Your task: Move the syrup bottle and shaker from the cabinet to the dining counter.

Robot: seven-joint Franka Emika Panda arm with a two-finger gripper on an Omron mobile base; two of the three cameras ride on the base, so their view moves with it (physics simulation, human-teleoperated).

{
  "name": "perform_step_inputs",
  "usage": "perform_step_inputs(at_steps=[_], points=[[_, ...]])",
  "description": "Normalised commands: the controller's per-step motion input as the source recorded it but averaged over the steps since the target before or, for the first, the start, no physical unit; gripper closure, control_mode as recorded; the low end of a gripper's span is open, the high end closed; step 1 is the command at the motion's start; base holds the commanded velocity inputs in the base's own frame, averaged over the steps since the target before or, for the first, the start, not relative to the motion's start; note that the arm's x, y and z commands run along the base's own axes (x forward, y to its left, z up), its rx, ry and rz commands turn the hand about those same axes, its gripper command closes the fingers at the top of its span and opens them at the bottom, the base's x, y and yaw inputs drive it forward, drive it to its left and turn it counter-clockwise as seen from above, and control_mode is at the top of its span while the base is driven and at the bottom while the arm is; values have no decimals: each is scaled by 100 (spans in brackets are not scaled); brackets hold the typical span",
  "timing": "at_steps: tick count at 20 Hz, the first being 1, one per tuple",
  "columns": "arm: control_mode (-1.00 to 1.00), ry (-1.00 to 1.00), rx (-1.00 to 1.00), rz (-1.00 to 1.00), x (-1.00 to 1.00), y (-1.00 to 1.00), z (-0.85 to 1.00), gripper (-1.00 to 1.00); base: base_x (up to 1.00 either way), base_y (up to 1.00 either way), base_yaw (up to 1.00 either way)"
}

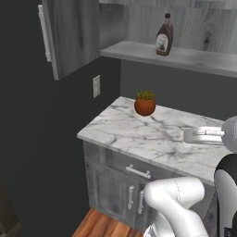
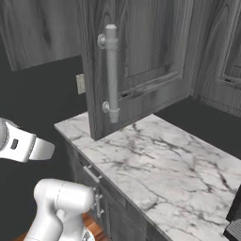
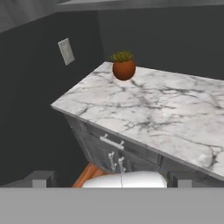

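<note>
A: The fingers (image 3: 111, 179), how do they stand?
B: They are spread wide apart and hold nothing. In the hand view the two grey tips (image 3: 41, 178) rise at the bottom, one at the left and one at the right, and between them I see the front of the grey drawers (image 3: 113, 146) under the table.
A: And the syrup bottle?
B: The syrup bottle (image 1: 164, 40) stands upright on the grey shelf (image 1: 194, 59) inside the cabinet (image 1: 74, 34). It is dark brown, with a narrow neck, a dark cap and a pale label. The cabinet door is swung open to the left (its long silver handle (image 1: 45, 33) is at the outer edge).
A: Is the shaker beside it?
B: I cannot find the shaker on the part of the shelf that shows.
A: What is below the shelf?
B: A short marble table (image 1: 139, 136), white with grey veins. A small orange plant pot (image 1: 145, 103) with green leaves stands near its back edge, well below the bottle and a little to the left of it. On the dark wall beside the table there is a pale wall plate (image 1: 96, 86).
A: What does the right base view give?
B: Another cabinet door (image 2: 141, 61) hangs open over the table, with a thick silver handle (image 2: 111, 73). The white arm (image 2: 21, 141) reaches in from the left, low and in front of the table. It is far from the shelf.
</note>
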Motion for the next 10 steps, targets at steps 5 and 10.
perform_step_inputs(at_steps=[5,10], points=[[100,0,0,0,0,0,0,-100,52,-3,-1],[100,0,0,0,0,0,0,-100,56,-2,0]])
